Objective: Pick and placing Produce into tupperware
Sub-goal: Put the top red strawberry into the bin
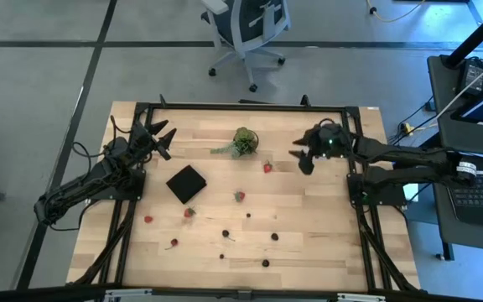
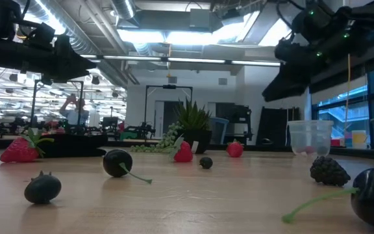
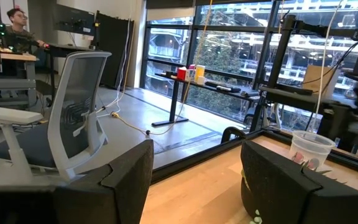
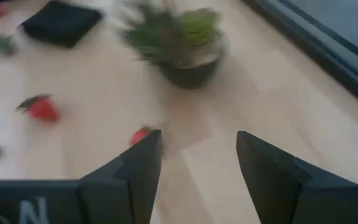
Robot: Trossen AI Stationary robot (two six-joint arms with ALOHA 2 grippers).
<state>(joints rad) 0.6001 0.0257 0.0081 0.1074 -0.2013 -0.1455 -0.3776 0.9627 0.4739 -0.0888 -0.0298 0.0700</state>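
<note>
The produce is scattered over the wooden table: red strawberry pieces (image 1: 267, 167) (image 1: 239, 195) (image 1: 189, 212) and dark berries (image 1: 274, 236) (image 1: 266, 262). In the low view a strawberry (image 2: 21, 149) and a dark berry (image 2: 117, 162) lie near the camera. The translucent tupperware (image 2: 310, 136) (image 3: 311, 149) stands upright on the table's right far part; in the high view the right arm hides it. My right gripper (image 1: 302, 159) (image 4: 199, 168) hovers open above the table, a little right of a strawberry (image 4: 140, 134). My left gripper (image 1: 162, 138) (image 3: 197, 180) is open, raised near the far left corner.
A green leafy plant in a dark pot (image 1: 243, 141) (image 4: 185, 43) stands at the far middle. A flat black square (image 1: 186, 183) lies left of centre. A black frame (image 1: 241, 106) runs along the table's edges. An office chair (image 1: 246, 29) stands beyond the far edge.
</note>
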